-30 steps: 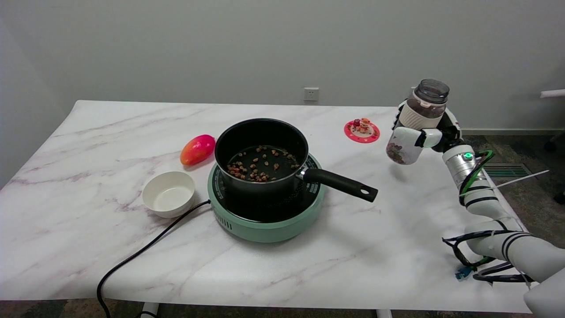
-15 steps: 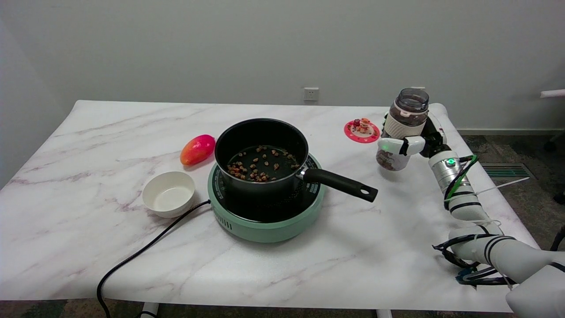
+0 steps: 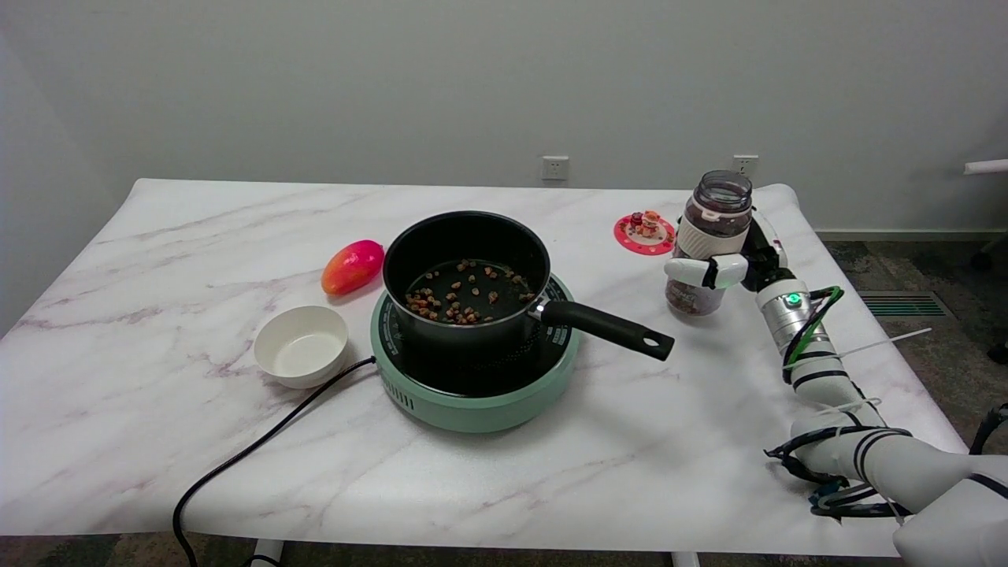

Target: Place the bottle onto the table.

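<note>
A clear bottle (image 3: 705,236) with a white band and dark contents stands upright, without a cap, on the white marble table (image 3: 157,378) at its right side, its base at or just above the surface. My right hand (image 3: 736,264) grips it around the middle from the right, fingers wrapped across the front. The white arm (image 3: 819,378) reaches in from the lower right.
A black saucepan (image 3: 468,283) with brown bits sits on a green hotplate (image 3: 472,394), its handle (image 3: 610,327) pointing toward the bottle. A red coaster (image 3: 646,231) with small figures lies behind the bottle. A white bowl (image 3: 302,345), a mango (image 3: 352,266) and a black cord (image 3: 252,453) lie to the left.
My right hand has carried the bottle down and to the left, turning it from tilted to upright, until its base reached the table near the pan handle.
</note>
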You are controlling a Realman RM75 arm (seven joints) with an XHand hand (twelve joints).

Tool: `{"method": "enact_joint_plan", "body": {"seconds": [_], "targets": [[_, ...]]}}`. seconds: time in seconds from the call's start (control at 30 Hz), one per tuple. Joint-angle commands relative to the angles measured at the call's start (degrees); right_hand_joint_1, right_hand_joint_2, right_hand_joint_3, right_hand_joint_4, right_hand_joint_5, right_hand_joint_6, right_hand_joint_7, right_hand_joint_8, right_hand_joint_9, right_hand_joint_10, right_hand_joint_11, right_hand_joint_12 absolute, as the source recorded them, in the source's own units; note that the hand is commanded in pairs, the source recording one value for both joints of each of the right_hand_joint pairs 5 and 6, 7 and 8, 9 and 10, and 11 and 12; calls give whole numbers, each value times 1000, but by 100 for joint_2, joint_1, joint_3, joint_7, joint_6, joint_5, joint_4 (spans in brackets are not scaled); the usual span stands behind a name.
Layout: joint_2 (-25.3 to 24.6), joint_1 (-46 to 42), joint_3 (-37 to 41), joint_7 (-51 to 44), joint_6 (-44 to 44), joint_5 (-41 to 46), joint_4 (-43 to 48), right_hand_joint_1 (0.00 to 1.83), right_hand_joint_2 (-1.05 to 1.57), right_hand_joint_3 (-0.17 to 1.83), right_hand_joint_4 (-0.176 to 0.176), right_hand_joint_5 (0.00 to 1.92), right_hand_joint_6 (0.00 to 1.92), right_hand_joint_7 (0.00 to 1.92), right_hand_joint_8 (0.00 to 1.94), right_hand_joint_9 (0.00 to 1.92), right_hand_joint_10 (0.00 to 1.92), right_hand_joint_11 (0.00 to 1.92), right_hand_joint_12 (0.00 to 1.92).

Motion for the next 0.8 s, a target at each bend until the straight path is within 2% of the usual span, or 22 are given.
{"method": "enact_joint_plan", "body": {"seconds": [0.03, 0.27, 0.37, 0.43, 0.5, 0.53, 0.63, 0.8], "targets": [[-90, -220, 6, -117, -45, 133, 41, 1487, 1029, 607, 0, 1920, 1920, 1920, 1920, 1403, 1403, 1233, 1233], [-83, -302, 7, -149, -31, 230, 108, 1470, 1025, 628, 0, 1920, 1920, 1920, 1920, 1396, 1396, 1235, 1235], [-82, -332, 7, -149, -21, 237, 123, 1439, 896, 776, 0, 1920, 1920, 1920, 1920, 1383, 1383, 1254, 1254], [-74, -357, 7, -149, -21, 238, 153, 1432, 405, 1194, 0, 1570, 1570, 1788, 1788, 1325, 1325, 1174, 1174], [-59, -389, 7, -149, -29, 246, 201, 1397, 40, 1448, 0, 1279, 1279, 1636, 1636, 1259, 1259, 1074, 1074], [-58, -390, 7, -149, -29, 246, 211, 1383, -100, 1485, 0, 1116, 1116, 1551, 1551, 1218, 1218, 1016, 1016], [-35, -422, 7, -164, -16, 246, 252, 1354, -216, 1414, 0, 929, 929, 1430, 1430, 1143, 1143, 928, 928], [5, -477, 7, -173, 3, 246, 323, 1328, -264, 1314, 0, 824, 824, 1314, 1314, 1048, 1048, 840, 840]]}}
